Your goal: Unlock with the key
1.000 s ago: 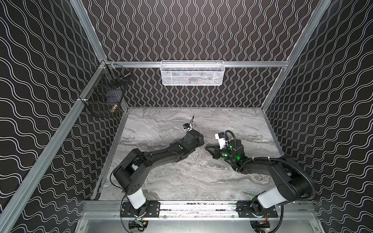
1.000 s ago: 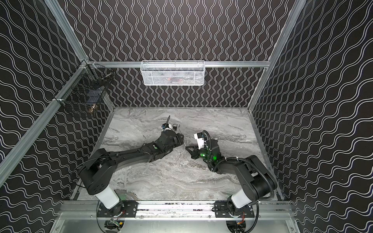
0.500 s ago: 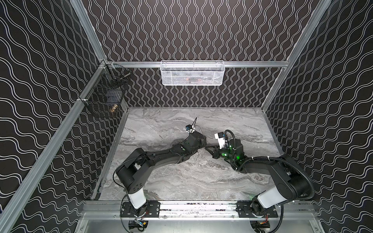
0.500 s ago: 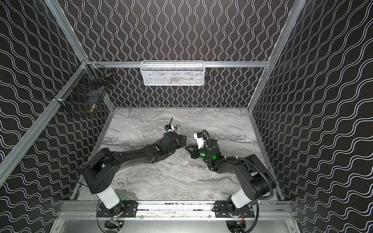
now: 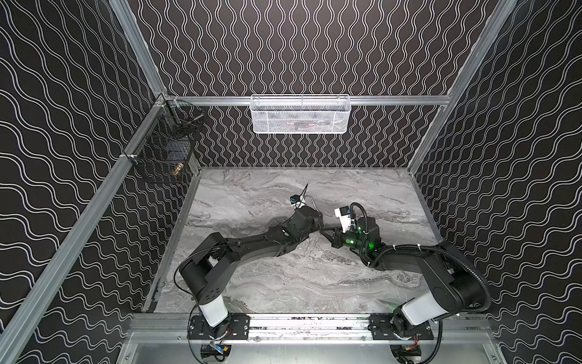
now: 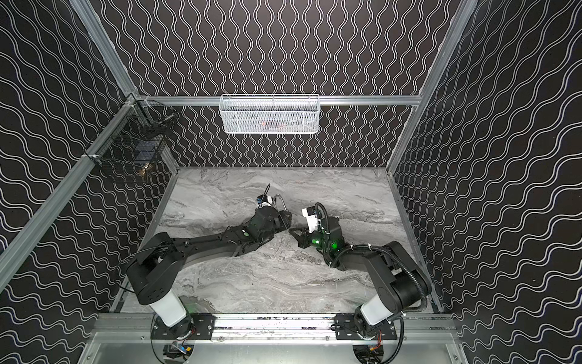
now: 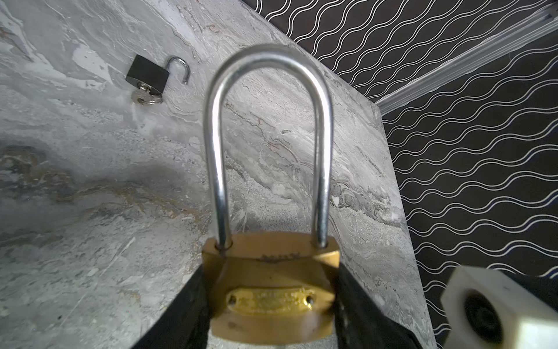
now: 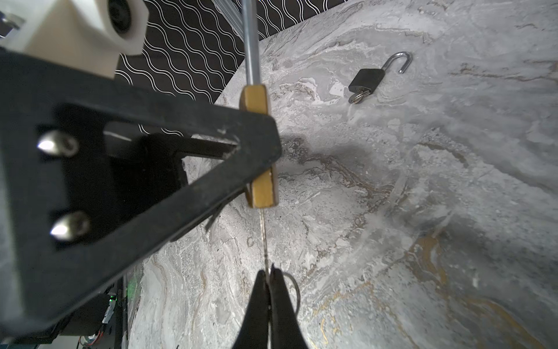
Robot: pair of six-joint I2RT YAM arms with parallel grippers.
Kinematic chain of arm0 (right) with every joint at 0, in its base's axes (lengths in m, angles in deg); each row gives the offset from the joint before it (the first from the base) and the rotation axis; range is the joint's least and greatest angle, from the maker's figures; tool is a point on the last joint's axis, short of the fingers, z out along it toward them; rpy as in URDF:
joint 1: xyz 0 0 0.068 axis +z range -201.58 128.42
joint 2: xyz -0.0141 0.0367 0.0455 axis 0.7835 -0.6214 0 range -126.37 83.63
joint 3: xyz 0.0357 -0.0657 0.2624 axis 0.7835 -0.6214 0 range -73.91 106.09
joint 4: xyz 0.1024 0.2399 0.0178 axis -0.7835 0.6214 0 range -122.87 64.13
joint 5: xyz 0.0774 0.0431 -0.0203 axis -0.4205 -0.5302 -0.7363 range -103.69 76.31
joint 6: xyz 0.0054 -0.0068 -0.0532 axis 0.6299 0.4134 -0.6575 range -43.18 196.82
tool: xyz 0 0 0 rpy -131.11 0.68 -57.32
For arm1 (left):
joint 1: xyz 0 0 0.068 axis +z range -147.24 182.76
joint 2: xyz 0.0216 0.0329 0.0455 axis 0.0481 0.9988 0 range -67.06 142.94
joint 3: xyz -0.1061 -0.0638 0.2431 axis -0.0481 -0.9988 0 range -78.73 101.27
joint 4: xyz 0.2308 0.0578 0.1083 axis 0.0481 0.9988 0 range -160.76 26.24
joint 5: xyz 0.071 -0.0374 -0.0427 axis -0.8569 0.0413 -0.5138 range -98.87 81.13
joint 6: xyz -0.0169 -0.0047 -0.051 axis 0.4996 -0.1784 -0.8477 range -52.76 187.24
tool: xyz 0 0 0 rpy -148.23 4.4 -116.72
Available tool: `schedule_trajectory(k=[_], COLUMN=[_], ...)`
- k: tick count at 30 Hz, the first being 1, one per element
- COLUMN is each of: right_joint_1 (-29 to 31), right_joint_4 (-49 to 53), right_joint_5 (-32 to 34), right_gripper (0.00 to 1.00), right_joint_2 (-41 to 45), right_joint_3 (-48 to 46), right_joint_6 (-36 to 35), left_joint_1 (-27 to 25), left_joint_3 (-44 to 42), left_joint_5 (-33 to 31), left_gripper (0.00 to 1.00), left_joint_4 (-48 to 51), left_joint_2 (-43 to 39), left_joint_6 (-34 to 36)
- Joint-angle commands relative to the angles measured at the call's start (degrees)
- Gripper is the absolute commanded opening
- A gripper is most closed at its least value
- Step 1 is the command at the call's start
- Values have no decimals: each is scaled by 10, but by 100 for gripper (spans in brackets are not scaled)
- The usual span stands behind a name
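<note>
In both top views the left arm [image 5: 252, 244] and right arm [image 6: 362, 258] lie low over the grey marble table [image 5: 362, 189], wrists nearly meeting. Left wrist view: the left gripper [image 7: 270, 269], half spread, clamps a brass long-shackled padlock [image 7: 268, 317]. Right wrist view: the right gripper [image 8: 267, 273], pinched tight, holds a thin silver key [image 8: 264, 238], tip at the padlock's underside.

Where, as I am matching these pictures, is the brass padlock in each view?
Both top views: brass padlock mid-table, only its shackle clear.
Left wrist: close up, face on, filling the middle.
Right wrist: edge on, in line with the key.
Shared landmark: the marble table; both wrist views also show the black padlock.
</note>
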Motion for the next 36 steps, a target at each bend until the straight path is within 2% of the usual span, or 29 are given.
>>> schedule_trajectory(k=[1,15,28,36], right_joint_1=[1,0,0,-8], right_joint_4=[1,-2,6,2], right_joint_5=[4,15,23,22], right_gripper=[0,0,0,0], right_joint_2=[1,5,4,9], right_joint_3=[5,1,4,-1], right_joint_6=[-6,-1,0,3], left_joint_1=[-1,-6,-45,-48], left_joint_3=[-4,-25,-54,-67], left_joint_5=[-1,-5,-64,-54], left_gripper=[40,40,40,40], left_joint_4=[-57,-65,-125,-124], left_joint_2=[-2,-9,1,3], left_joint_6=[-9,-18,-12,-14])
